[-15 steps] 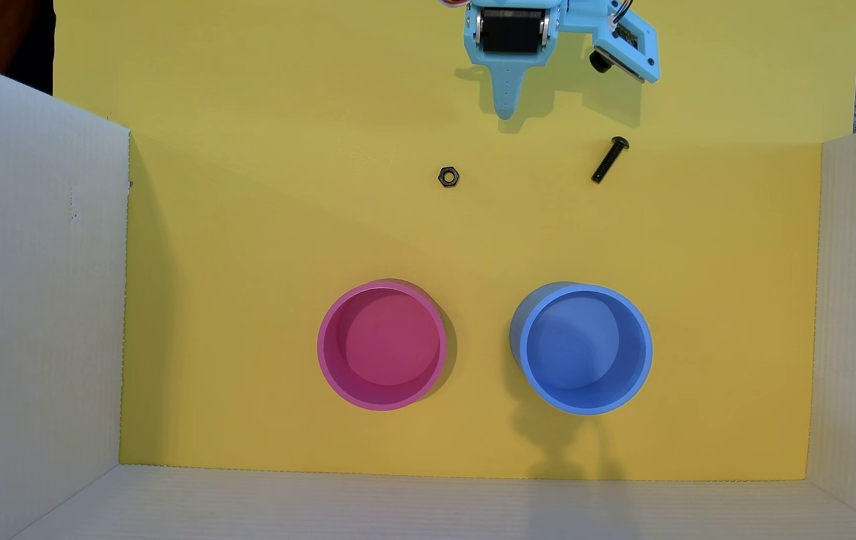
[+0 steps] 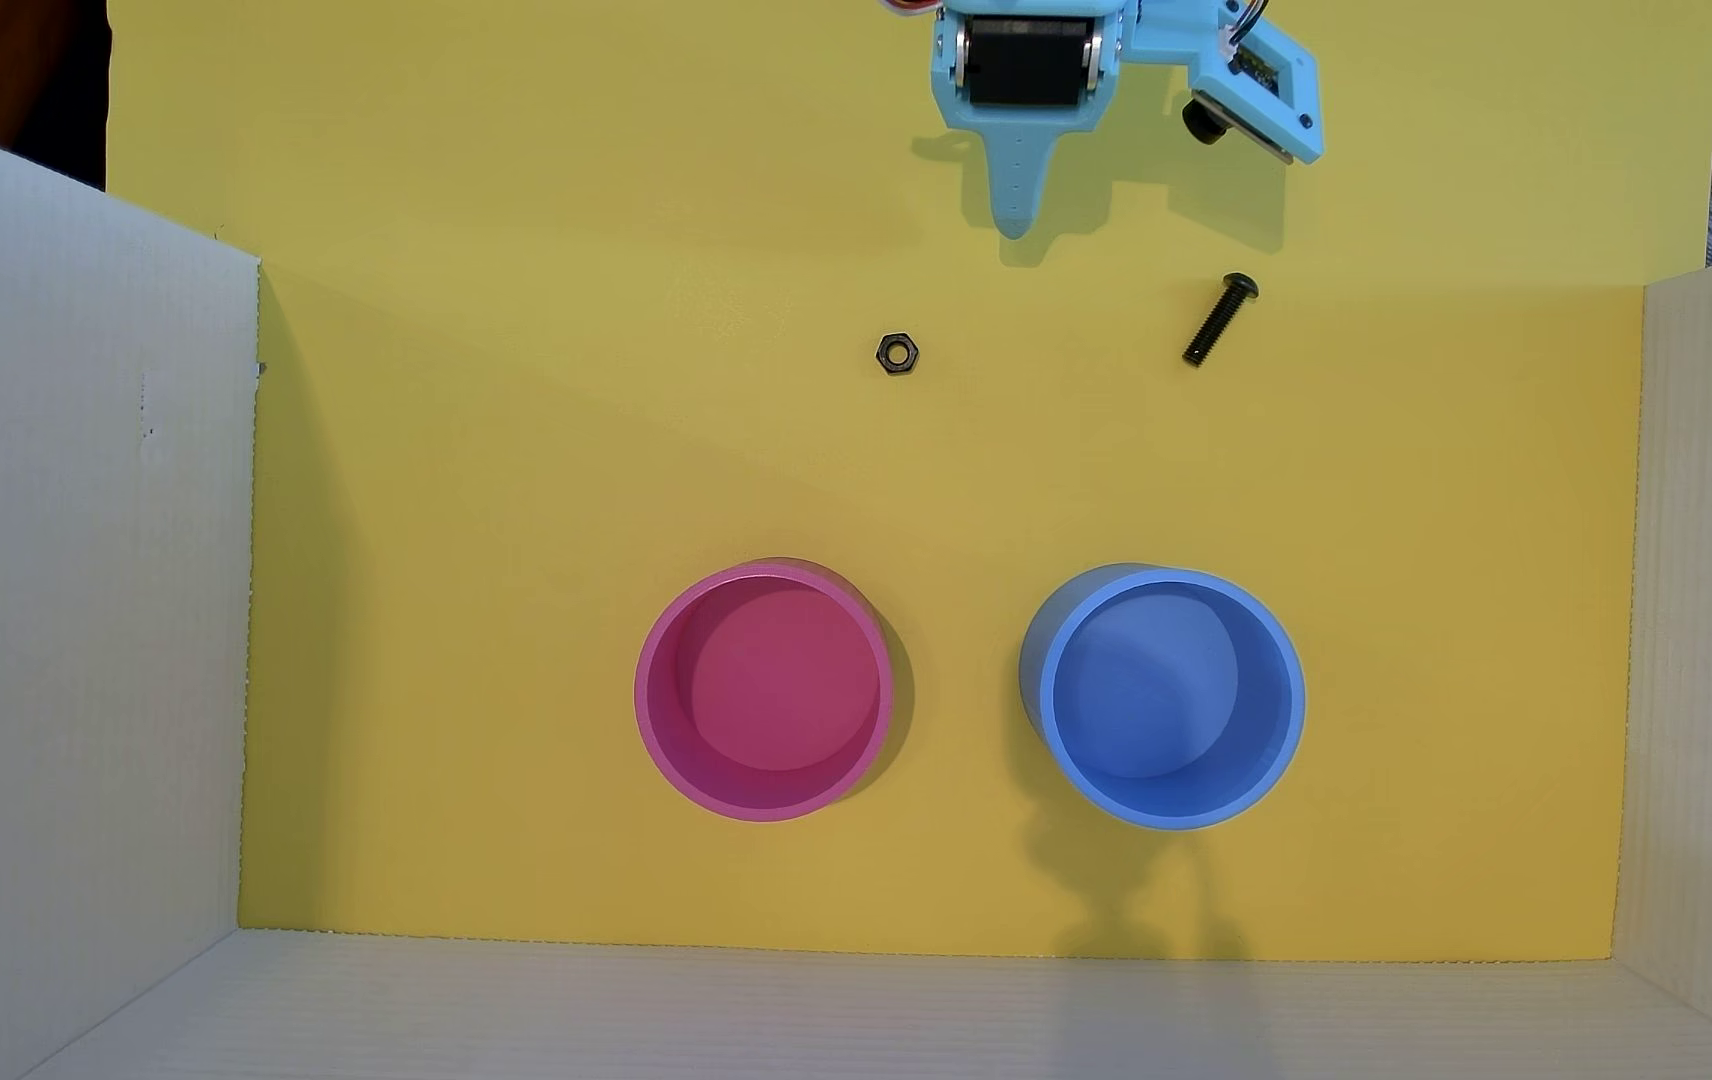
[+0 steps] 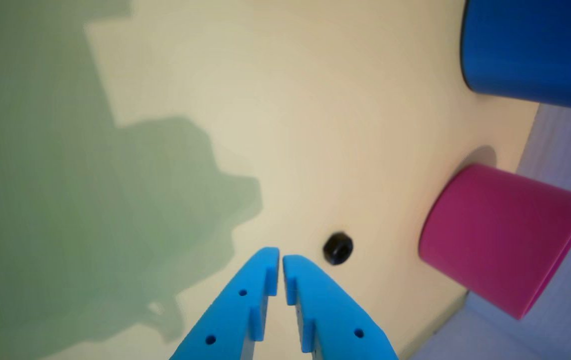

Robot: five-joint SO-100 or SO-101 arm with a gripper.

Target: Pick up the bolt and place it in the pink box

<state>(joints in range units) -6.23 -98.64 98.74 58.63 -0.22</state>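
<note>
The black bolt (image 2: 1220, 318) lies on the yellow mat, slanted, head toward the top of the overhead view. It is out of the wrist view. The pink box (image 2: 764, 691) stands upright and empty at lower centre, and shows at the right of the wrist view (image 3: 500, 240). My light-blue gripper (image 2: 1016, 223) hangs at the top edge of the overhead view, up and left of the bolt and apart from it. In the wrist view the gripper (image 3: 281, 259) is shut and empty, its fingertips nearly touching.
A small dark hex nut (image 2: 898, 354) lies left of the bolt, and shows just right of the fingertips in the wrist view (image 3: 338, 248). A blue container (image 2: 1169, 696) stands right of the pink box. White cardboard walls (image 2: 62, 623) enclose the mat on three sides.
</note>
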